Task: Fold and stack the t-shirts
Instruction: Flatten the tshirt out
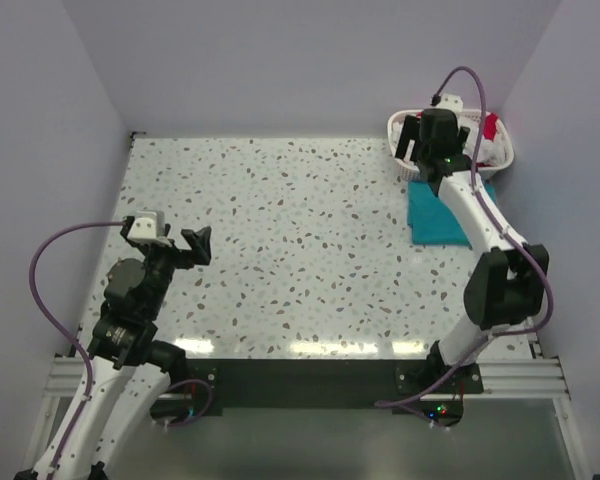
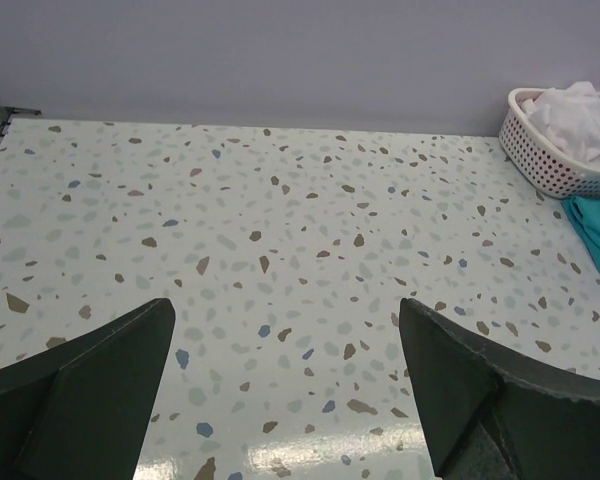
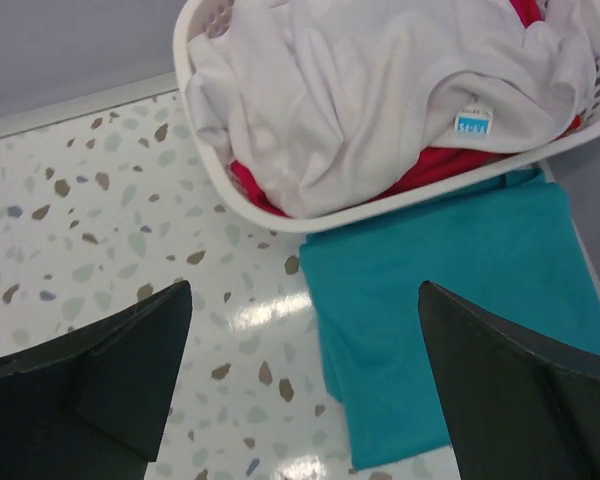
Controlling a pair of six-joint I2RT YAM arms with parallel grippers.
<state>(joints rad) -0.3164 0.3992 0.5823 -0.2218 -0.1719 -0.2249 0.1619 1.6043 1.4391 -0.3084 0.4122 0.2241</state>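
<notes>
Right hand (image 3: 305, 295), fingers spread and empty, hovers at the basket (image 3: 280, 215); the white t-shirt (image 3: 380, 90) lies heaped dead ahead, the teal t-shirt (image 3: 450, 300) beneath on the desk (image 3: 80, 200). Left hand (image 1: 185, 245), likewise spread, sits well apart.

Robot lab test cell
Plain pale walls (image 1: 310, 60) are boxing in a speckled bench (image 1: 280, 260) on three sides; a left arm (image 1: 130, 300) and a right arm (image 1: 480, 215) are standing bolted to an aluminium rail (image 1: 510, 378) along its near edge, and a plastic laundry basket (image 3: 400, 212) is sitting in its far right corner.
</notes>
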